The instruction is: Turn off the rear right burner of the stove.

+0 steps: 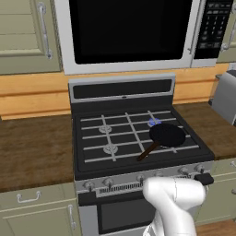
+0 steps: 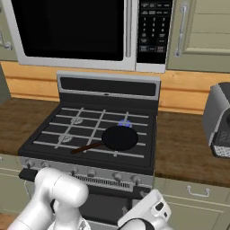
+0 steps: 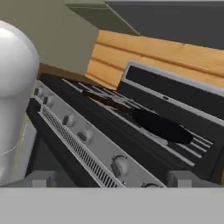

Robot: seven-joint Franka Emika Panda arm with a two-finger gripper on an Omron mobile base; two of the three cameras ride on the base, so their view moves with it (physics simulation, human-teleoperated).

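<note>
The stove (image 1: 122, 88) is a black gas range with wire grates and a silver front strip of small knobs (image 1: 140, 178). Its rear right burner (image 1: 154, 122) glows blue, as the right base view also shows on the rear right burner (image 2: 125, 123). Just in front of that burner a black frying pan (image 1: 167, 135) rests on the front right grate, handle pointing left. My gripper (image 3: 113, 179) hangs low in front of the stove's right end, open with nothing between its fingers. In the hand view the knob (image 3: 120, 166) closest to it sits just above the fingertips.
A silver-framed microwave (image 1: 129, 32) hangs over the stove (image 2: 108, 86). A coffee machine stands on the wooden counter to the right. Wooden counter (image 1: 32, 147) runs left of the stove, with cabinet doors below. My white arm (image 1: 173, 198) rises before the oven door.
</note>
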